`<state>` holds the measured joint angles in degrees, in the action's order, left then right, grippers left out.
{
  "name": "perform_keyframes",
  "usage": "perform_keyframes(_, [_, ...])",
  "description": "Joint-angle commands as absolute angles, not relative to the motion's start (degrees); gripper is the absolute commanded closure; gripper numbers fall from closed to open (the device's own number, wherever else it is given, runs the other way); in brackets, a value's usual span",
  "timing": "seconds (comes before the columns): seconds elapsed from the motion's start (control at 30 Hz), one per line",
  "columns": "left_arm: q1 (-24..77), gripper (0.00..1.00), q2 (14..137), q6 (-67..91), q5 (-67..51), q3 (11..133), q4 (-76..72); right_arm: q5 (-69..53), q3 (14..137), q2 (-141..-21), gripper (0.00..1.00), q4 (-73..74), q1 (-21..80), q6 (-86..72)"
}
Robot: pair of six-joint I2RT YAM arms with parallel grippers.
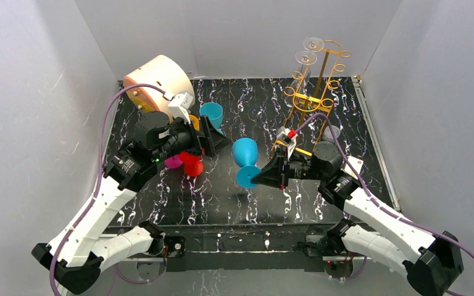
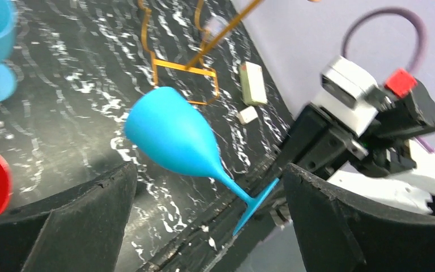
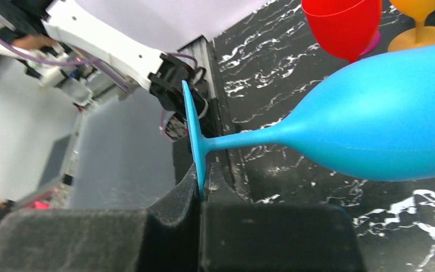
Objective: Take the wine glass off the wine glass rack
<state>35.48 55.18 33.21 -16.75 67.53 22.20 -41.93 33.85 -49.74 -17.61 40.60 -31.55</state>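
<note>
The blue wine glass hangs tilted above the table's middle, away from the gold wine glass rack. My right gripper is shut on the rim of its flat foot. The right wrist view shows the foot pinched edge-on in the right gripper, with the wine glass stretching to the right. My left gripper stands open just left of the bowl, touching nothing. In the left wrist view the wine glass floats beyond the spread fingers of the left gripper. Two clear glasses hang at the rack's top.
A teal glass, a red glass, a magenta one and an orange one crowd under the left wrist. A pale round drum lies at the back left. White walls close in on three sides.
</note>
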Motion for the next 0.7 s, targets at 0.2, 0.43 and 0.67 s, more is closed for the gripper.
perform_keyframes(0.2, [35.5, 0.02, 57.6, 35.1, -0.8, 72.5, 34.1, -49.7, 31.6, -49.0, 0.99, -8.6, 41.5, 9.0])
perform_keyframes(0.43, [31.9, 0.02, 63.1, 40.0, 1.8, 77.5, 38.6, -50.4, 28.3, -46.5, 0.99, -3.5, 45.2, 42.8])
perform_keyframes(0.67, [24.3, 0.02, 64.0, 42.3, -12.8, 74.8, 34.4, -42.0, 25.1, -43.4, 0.99, -4.6, 49.0, 55.6])
